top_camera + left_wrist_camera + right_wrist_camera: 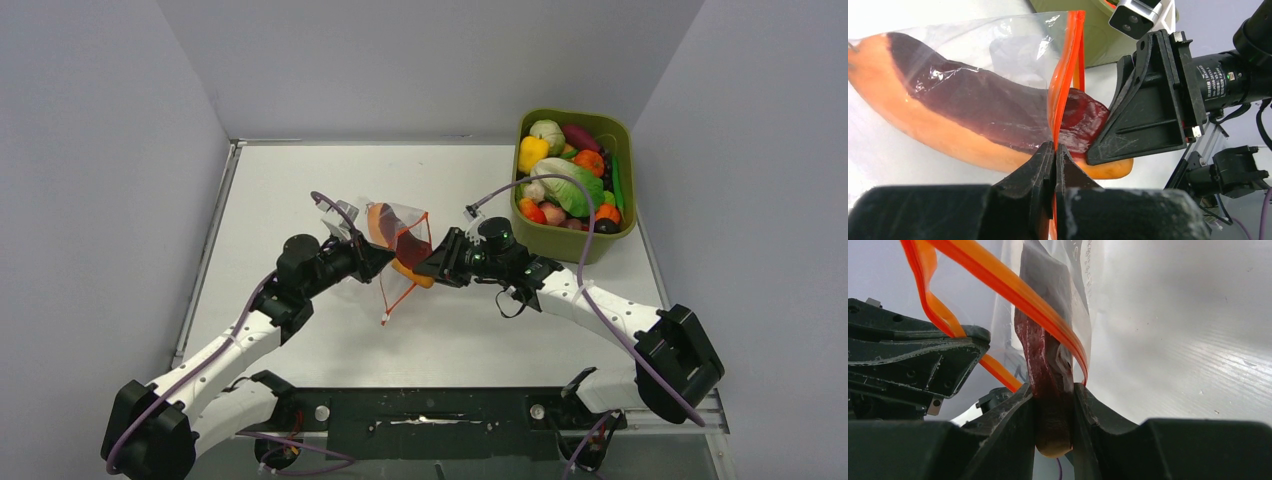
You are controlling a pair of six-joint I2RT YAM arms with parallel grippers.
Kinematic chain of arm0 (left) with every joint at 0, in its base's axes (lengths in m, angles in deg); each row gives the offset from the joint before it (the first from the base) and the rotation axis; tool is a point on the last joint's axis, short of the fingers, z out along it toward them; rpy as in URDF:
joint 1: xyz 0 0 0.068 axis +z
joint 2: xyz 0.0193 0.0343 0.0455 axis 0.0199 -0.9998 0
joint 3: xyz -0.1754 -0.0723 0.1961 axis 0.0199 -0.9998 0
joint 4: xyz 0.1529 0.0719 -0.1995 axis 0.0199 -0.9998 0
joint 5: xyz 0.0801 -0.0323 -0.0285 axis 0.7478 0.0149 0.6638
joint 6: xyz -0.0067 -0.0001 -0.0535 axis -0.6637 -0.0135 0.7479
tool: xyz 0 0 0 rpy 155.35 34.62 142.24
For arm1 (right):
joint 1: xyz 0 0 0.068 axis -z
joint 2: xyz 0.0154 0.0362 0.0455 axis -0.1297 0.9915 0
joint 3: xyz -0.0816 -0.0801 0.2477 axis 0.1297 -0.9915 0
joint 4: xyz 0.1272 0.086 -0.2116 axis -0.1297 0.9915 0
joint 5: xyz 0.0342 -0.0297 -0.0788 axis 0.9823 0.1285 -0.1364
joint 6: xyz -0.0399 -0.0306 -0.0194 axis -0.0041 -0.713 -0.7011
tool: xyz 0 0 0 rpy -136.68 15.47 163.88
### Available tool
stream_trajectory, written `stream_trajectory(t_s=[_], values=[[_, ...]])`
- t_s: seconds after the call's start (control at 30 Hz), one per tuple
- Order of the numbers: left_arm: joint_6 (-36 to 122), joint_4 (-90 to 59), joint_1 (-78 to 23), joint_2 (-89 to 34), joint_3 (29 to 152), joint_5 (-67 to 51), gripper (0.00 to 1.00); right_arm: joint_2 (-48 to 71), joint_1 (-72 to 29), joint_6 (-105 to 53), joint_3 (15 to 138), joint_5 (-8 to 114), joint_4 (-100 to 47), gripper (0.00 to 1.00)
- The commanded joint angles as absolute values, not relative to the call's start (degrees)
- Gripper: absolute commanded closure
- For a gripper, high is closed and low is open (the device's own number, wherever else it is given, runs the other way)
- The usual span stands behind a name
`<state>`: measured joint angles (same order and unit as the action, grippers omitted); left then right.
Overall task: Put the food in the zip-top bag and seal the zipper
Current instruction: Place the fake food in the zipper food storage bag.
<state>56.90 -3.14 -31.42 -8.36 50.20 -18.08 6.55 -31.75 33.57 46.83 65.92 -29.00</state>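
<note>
While the bag (404, 214) is held over the table (330, 180) between the two arms in the top view, the left gripper (370, 250) has its mouth and the right gripper (434, 264) holds one piece of food (414, 272), orange with a dark red face, at the opening; the other food lies in the green tub (575, 243), well apart. In the left wrist view the left jaws are pressed together on the zipper (1066, 75), and most of the piece is inside the bag, with only its end outside. In the right wrist view the right jaws are clamped on that dark red end, and the zipper strip lies across the piece. I think the risk is here: if the right jaws open too early, the piece can slide back out; if they push harder, the thin plastic can slip from the left jaws, or the strip can catch on the piece.
</note>
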Motion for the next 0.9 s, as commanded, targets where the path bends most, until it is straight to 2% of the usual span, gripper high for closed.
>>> stream_trajectory(t_s=[0.0, 0.63, 0.87], values=[[60.3, 3.7, -31.5, -8.7, 50.1, -19.4, 1.00, 7.2, -32.8, 33.8, 50.8, 60.8, -34.4, 0.98], [75.2, 10.1, -31.4, -6.2, 45.5, -13.9, 1.00, 10.0, -35.2, 36.3, 49.1, 51.2, -40.7, 0.98], [80.9, 10.2, -31.5, -6.2, 47.6, -14.6, 1.00, 15.5, -36.1, 35.9, 50.6, 50.7, -44.2, 0.98]])
